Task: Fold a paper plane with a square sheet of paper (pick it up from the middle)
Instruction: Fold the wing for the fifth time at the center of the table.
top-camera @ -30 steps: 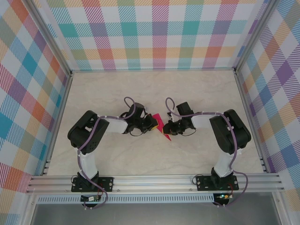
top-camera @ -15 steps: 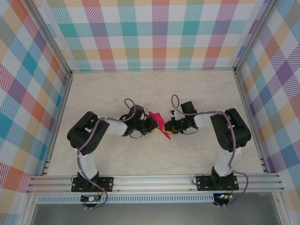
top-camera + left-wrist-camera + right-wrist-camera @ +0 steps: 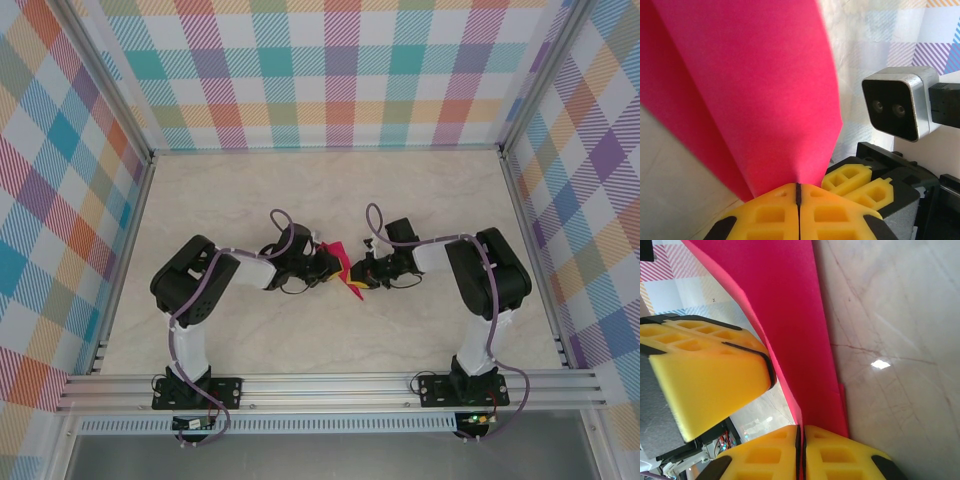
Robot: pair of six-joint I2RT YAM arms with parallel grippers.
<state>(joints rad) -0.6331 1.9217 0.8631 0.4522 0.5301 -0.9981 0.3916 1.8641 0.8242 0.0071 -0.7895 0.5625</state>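
Note:
The magenta-pink sheet of paper (image 3: pixel 343 262) is folded into a narrow, layered, pointed shape and held up at the middle of the table. My left gripper (image 3: pixel 331 270) is shut on one edge of it; the paper (image 3: pixel 765 75) rises straight from its closed yellow fingertips (image 3: pixel 798 189). My right gripper (image 3: pixel 357 276) is shut on the other side, with a pink layer (image 3: pixel 790 315) pinched in the slit of its pads (image 3: pixel 802 432). The two grippers stand almost tip to tip. Whether the fold has the form of the paper plane I cannot tell.
The marble-look tabletop (image 3: pixel 330 190) lies open around the arms. Checkered walls (image 3: pixel 330 70) and aluminium rails (image 3: pixel 330 385) close it in on all sides. The right wrist camera (image 3: pixel 897 107) sits close to the left fingers.
The right wrist has turned a little in place. The left arm has edged right. The paper has turned between them, and both grips have held.

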